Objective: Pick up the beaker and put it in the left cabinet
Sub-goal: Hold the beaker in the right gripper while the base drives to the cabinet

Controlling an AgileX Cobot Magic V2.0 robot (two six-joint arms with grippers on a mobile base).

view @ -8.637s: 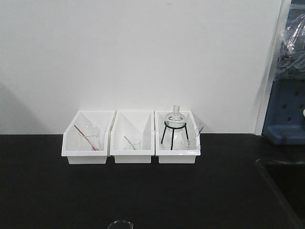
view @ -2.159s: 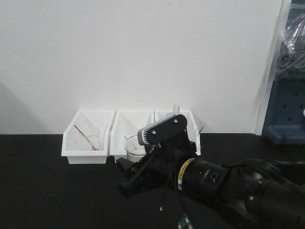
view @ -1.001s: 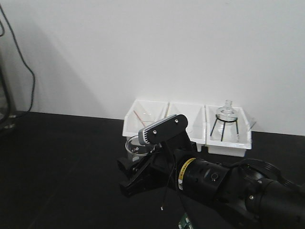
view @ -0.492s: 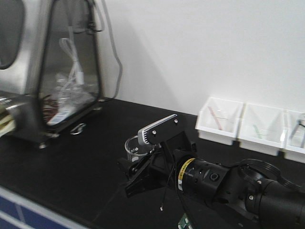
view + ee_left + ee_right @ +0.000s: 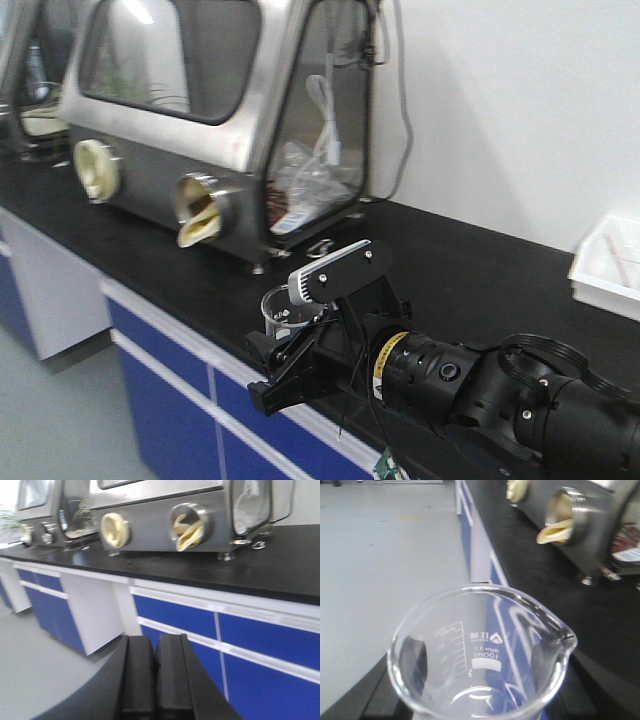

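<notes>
The beaker (image 5: 480, 655), clear glass with a pour spout and a 100 ml scale, fills the lower half of the right wrist view. My right gripper (image 5: 477, 680) is shut on it, with a dark finger showing through the glass on each side. In the front view the beaker (image 5: 283, 305) stands upright in the right gripper (image 5: 283, 338) over the bench's front edge. My left gripper (image 5: 156, 652) is shut with nothing between its fingers, and it hangs in front of the blue cupboards. The left cabinet is out of view.
A stainless glovebox (image 5: 220, 110) with round ports stands on the black bench (image 5: 480, 270). Blue cupboard fronts (image 5: 170, 390) run below the bench, above a grey floor (image 5: 40, 420). One white bin (image 5: 610, 265) shows at the right edge.
The whole view has swung left: the white bins slid off to the right and the glovebox and cupboards came into view. The beaker stays held in the right gripper.
</notes>
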